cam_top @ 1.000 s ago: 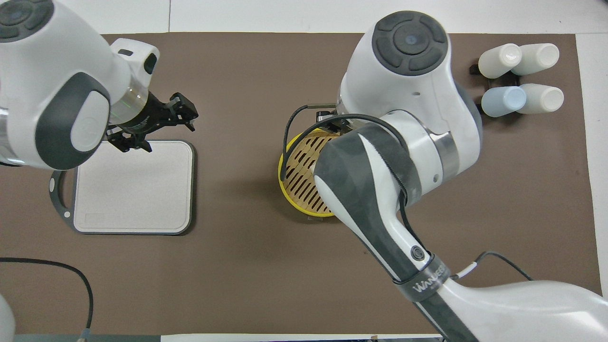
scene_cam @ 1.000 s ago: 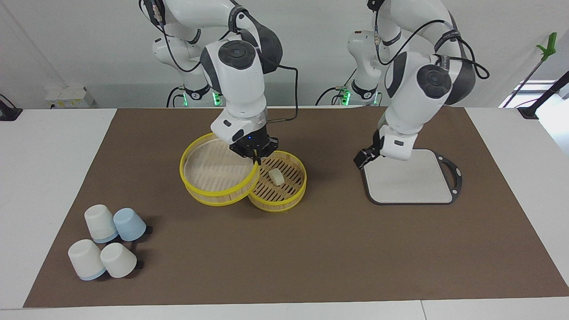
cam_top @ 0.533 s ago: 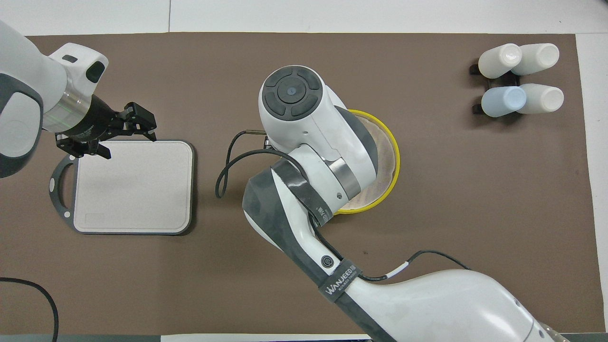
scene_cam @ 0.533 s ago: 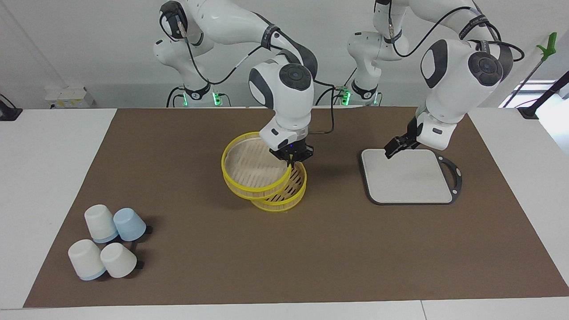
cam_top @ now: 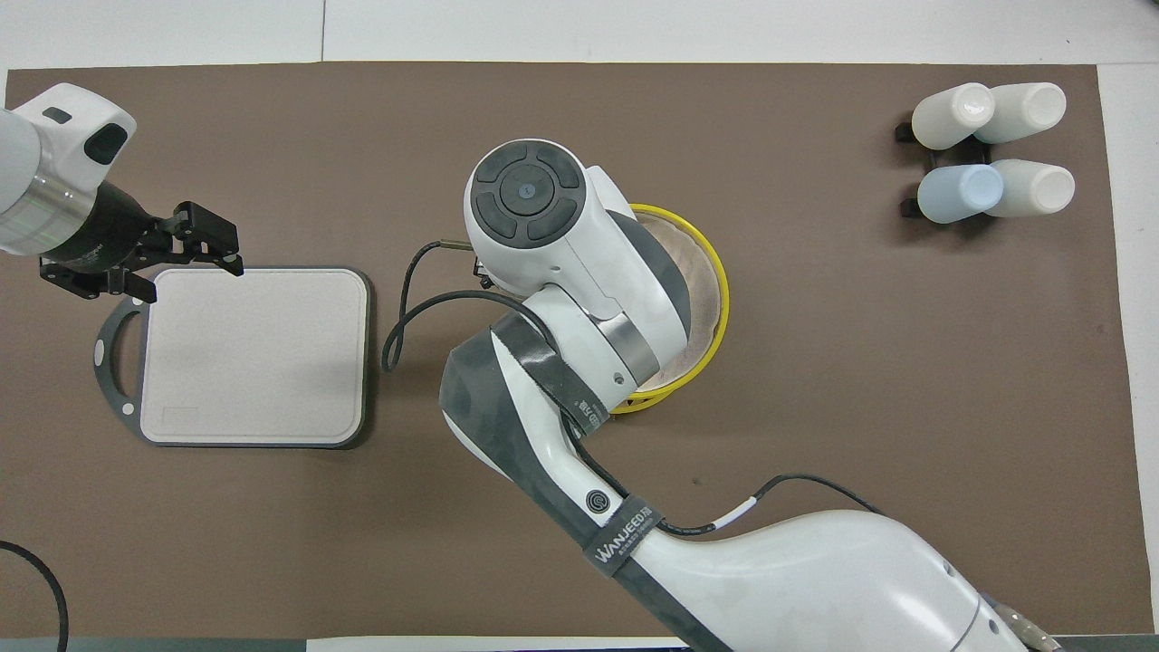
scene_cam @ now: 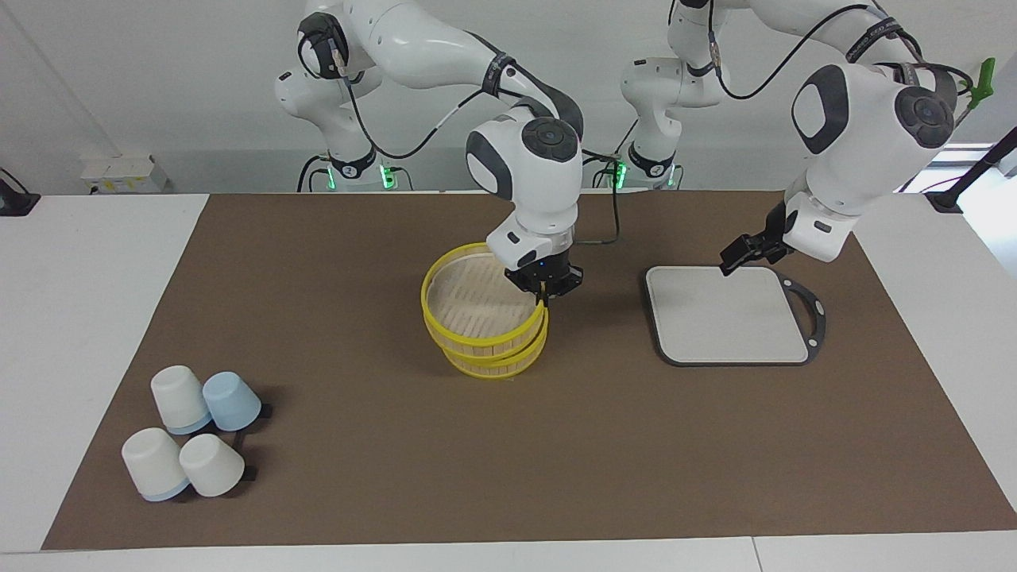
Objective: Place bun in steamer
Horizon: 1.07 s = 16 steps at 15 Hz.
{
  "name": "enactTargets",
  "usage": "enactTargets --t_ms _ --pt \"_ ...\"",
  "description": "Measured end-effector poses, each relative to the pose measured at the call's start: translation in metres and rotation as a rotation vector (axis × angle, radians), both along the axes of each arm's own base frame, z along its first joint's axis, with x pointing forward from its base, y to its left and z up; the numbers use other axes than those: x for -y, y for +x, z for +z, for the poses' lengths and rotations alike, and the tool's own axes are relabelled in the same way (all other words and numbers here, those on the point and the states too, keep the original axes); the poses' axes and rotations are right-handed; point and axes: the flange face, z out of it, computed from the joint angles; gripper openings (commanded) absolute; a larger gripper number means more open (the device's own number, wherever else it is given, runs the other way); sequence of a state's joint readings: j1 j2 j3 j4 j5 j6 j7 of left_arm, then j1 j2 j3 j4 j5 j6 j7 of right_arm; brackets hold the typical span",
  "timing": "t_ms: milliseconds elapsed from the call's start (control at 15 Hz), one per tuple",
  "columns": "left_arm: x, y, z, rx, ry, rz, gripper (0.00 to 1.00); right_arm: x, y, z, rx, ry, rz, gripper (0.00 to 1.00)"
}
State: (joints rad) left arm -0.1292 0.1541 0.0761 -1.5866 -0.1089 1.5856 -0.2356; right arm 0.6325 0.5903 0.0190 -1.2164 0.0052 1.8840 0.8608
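Judging by the stack, the task is near its end. The right gripper [scene_cam: 544, 295], fingers pinching the yellow rim, holds the upper tier [scene_cam: 477, 298] tilted over the lower tier [scene_cam: 496, 361] of the steamer at mid-desk. The bun is not visible; presumably it lies in the lower tier, covered. What is left: seat the upper tier level and let go. The left gripper [scene_cam: 745, 254] waits over the handle-side corner of the grey board [scene_cam: 727, 318], fingers spread and holding nothing.
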Motion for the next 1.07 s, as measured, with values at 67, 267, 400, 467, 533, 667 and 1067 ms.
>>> enactTargets --t_ms 67,267,400,467,533,667,1067 --pt "-0.004 -0.001 0.002 -0.002 -0.002 -0.003 1.00 -0.002 0.001 -0.004 0.006 0.005 0.001 0.00" --pt "-0.015 -0.004 0.006 -0.002 -0.008 -0.010 1.00 -0.003 0.002 -0.022 0.000 0.000 0.001 0.00" --pt "-0.020 -0.006 0.007 -0.008 -0.013 -0.025 1.00 -0.003 0.002 -0.027 -0.005 -0.003 0.001 0.00" --pt "-0.020 -0.008 0.008 -0.012 -0.017 -0.037 1.00 -0.003 0.002 -0.028 -0.005 -0.004 0.001 0.00" --pt "-0.020 -0.010 0.008 -0.020 -0.020 -0.053 1.00 -0.003 0.002 -0.028 -0.006 -0.004 0.001 0.00" --pt "-0.020 -0.019 0.009 -0.026 -0.027 -0.086 1.00 -0.003 0.001 -0.032 -0.012 -0.009 0.001 0.00" --pt "-0.025 -0.031 0.015 -0.018 -0.035 -0.111 1.00 -0.017 -0.013 -0.034 -0.019 -0.011 0.029 0.00"
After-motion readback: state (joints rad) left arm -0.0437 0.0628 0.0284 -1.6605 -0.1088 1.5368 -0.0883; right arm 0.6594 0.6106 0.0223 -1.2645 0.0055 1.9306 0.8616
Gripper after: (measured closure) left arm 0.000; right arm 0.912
